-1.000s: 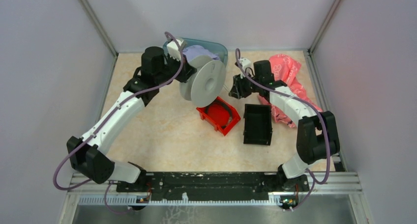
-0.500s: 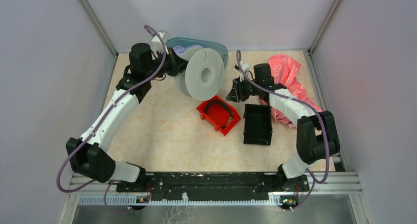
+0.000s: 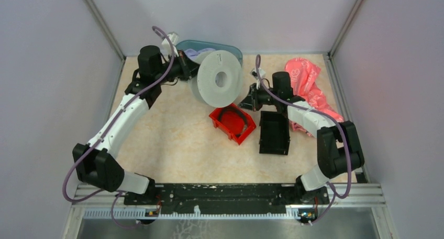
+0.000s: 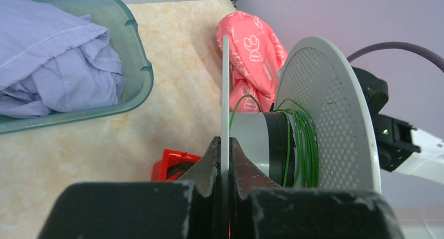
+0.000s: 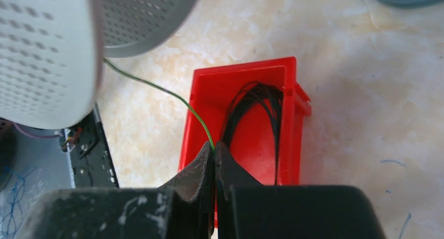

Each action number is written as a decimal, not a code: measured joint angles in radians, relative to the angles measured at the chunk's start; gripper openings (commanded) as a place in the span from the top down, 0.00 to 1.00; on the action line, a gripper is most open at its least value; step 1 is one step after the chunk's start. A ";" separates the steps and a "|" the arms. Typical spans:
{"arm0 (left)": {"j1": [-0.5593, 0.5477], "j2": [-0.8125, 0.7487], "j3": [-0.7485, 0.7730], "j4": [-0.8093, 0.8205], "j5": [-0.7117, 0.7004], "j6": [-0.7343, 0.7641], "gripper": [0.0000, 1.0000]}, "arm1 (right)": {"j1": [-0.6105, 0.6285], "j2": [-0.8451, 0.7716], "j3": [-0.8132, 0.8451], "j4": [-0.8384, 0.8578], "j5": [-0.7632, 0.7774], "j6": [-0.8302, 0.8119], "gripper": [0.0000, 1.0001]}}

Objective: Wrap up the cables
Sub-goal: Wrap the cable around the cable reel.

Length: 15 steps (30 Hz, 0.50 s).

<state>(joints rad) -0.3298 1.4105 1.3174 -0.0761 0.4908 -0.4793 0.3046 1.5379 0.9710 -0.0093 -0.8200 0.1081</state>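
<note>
My left gripper [image 4: 225, 145] is shut on the thin near flange of the white spool [image 4: 335, 118], holding it up off the table near the back. Thin green cables [image 4: 303, 144] are wound round the spool's grey hub. In the top view the spool [image 3: 217, 84] shows its round face, with the left gripper [image 3: 189, 71] at its left side. My right gripper [image 5: 214, 147] is shut on one strand of green cable [image 5: 157, 87], which runs up to the spool [image 5: 47, 55]. The right gripper [image 3: 247, 101] hangs just right of the spool, over the red bin [image 3: 233, 125].
The red bin [image 5: 246, 71] holds a coil of black wire [image 5: 251, 100]. A black bin [image 3: 274, 132] lies to its right. A pink cloth [image 3: 309, 82] is at the back right. A teal tub [image 4: 137, 55] with lavender cloth [image 4: 52, 61] stands at the back behind the spool.
The left arm has swung back and turned the spool so that its face shows more. The right gripper has shut on the green strand and shifted slightly toward the red bin.
</note>
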 measured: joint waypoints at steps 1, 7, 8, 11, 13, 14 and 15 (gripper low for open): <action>0.002 0.005 -0.001 0.005 0.006 -0.010 1.00 | 0.000 -0.007 -0.016 0.041 -0.014 0.031 1.00; 0.019 0.013 -0.054 0.073 0.051 -0.100 1.00 | 0.001 -0.028 -0.137 0.413 -0.076 0.295 1.00; 0.023 0.014 -0.069 0.089 0.061 -0.118 1.00 | 0.003 -0.028 -0.154 0.473 -0.083 0.341 1.00; 0.030 0.024 -0.111 0.137 0.090 -0.171 1.00 | 0.011 -0.028 -0.188 0.631 -0.093 0.454 1.00; 0.034 0.031 -0.135 0.175 0.112 -0.210 1.00 | 0.014 -0.028 -0.214 0.727 -0.092 0.515 1.00; 0.036 0.032 -0.145 0.194 0.123 -0.229 1.00 | 0.016 -0.027 -0.226 0.768 -0.090 0.544 1.00; 0.040 0.034 -0.153 0.214 0.134 -0.248 1.00 | 0.018 -0.024 -0.237 0.809 -0.088 0.571 1.00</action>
<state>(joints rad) -0.2897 1.4445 1.1648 0.1383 0.6250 -0.7273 0.3222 1.5143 0.7345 0.7998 -0.9081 0.6788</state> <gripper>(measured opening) 0.041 0.009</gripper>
